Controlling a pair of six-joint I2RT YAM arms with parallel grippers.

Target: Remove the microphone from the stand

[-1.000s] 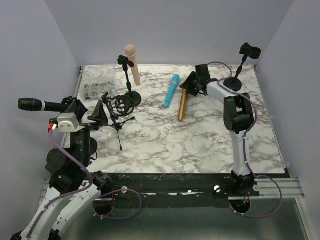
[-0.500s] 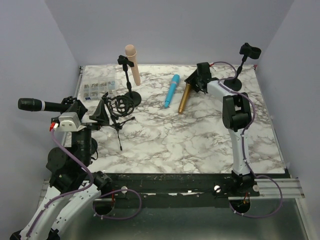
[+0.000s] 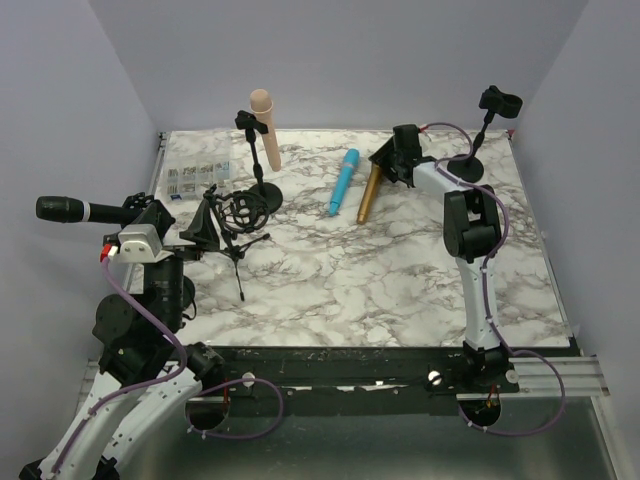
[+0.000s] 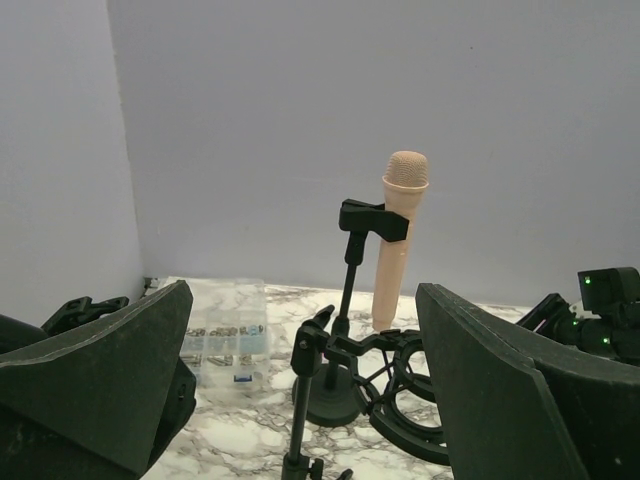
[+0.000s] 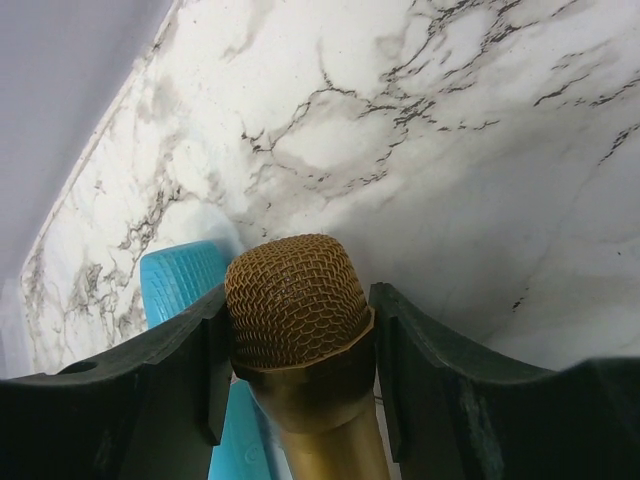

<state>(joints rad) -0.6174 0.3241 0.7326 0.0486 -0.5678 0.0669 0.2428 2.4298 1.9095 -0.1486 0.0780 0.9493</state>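
A peach microphone [image 3: 263, 125] stands clipped upright in a black stand [image 3: 262, 190] at the back left; it also shows in the left wrist view [image 4: 400, 230]. My left gripper [image 3: 205, 228] is open and empty, short of a tripod stand with a round shock mount [image 4: 400, 380]; its jaws [image 4: 302, 290] frame that stand and the peach microphone behind it. My right gripper [image 3: 392, 158] is shut on the mesh head of a gold microphone [image 5: 295, 300], whose body [image 3: 367, 195] slants down to the table. A blue microphone [image 3: 344, 181] lies beside it.
An empty black stand [image 3: 485, 125] is at the back right corner. A clear parts box [image 3: 200, 170] lies at the back left. A black microphone [image 3: 62, 209] juts out at the far left above my left arm. Purple walls close in on three sides.
My right gripper has moved a little toward the back of the table, taking the gold microphone's head with it. The left arm has not moved.
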